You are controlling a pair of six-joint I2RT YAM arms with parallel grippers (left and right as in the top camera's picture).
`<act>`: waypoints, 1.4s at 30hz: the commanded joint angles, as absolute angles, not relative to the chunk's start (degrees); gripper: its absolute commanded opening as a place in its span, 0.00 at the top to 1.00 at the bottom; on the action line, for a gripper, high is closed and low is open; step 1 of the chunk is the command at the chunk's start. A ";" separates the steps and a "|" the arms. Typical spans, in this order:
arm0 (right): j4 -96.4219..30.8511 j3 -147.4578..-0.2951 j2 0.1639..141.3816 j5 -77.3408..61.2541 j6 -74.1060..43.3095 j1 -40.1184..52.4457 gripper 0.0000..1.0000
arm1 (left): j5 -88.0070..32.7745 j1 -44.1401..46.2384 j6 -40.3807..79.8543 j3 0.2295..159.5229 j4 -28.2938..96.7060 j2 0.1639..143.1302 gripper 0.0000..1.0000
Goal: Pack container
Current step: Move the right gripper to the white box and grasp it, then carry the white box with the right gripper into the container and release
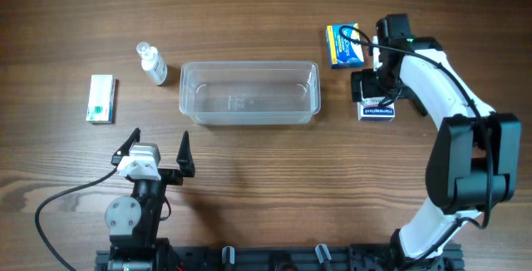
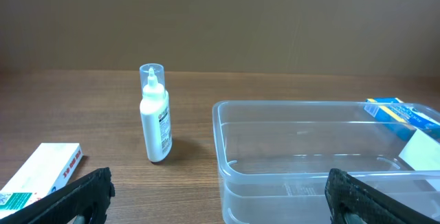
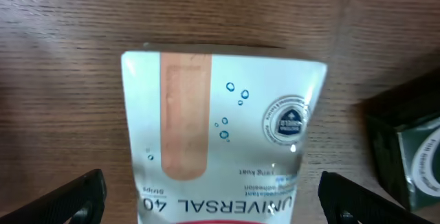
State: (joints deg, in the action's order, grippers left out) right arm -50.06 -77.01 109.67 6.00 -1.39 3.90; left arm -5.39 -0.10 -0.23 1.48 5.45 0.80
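**Overhead.** The container (image 1: 249,95) lies in the middle of the table (image 1: 266,188), long side across, with nothing in it. The right hand (image 1: 376,84) hangs over a white plaster box (image 1: 376,111) just off the container's right end. A blue-and-yellow box (image 1: 343,45) sits further back. The left hand (image 1: 160,138) is parked in front of the container's left corner, fingers spread, holding nothing. A small bottle (image 1: 152,63) and a white-and-green box (image 1: 100,99) lie out to the left.

**Left wrist.** The bottle (image 2: 155,117) stands upright, apart from the container (image 2: 323,155), which is ahead and to the right of the left hand (image 2: 218,183). The jaws are wide apart, with nothing between them.

**Right wrist.** The plaster box (image 3: 223,141) lies flat, directly below the right hand (image 3: 213,193). The fingers are wide open on either side of it and grip nothing. A dark object at the right edge can't be identified.

**Risks (judgement).**
- The box is low and flat and nearly as wide as the opening. Descending slightly off-centre could put a fingertip on its top face, or push it across the table.
- A shallow pinch could let the box swing or slip out.
- The container's end wall is near on the hand's left. Carrying the box across too low could hit the rim and shift the light tub.
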 commanded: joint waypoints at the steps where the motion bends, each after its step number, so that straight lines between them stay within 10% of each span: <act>1: -49.78 -77.12 112.36 5.13 -1.67 3.66 0.00 | -5.04 0.16 -1.28 1.06 5.34 0.38 0.00; 12: -46.89 -75.99 115.94 5.13 -0.16 2.92 0.01 | -5.02 0.16 -1.28 1.06 5.34 0.38 0.00; 20: -46.30 -75.99 115.94 5.08 -0.64 2.92 0.30 | -5.04 0.16 -1.28 1.06 5.34 0.38 0.00; 42: -57.95 -88.68 88.71 -25.67 -3.60 7.40 0.29 | -5.04 0.16 -1.28 1.06 5.34 0.38 0.00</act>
State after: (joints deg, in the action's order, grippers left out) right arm -58.94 -87.59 93.17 -17.96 -2.52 4.45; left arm -5.39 -0.10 -0.23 1.48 5.45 0.80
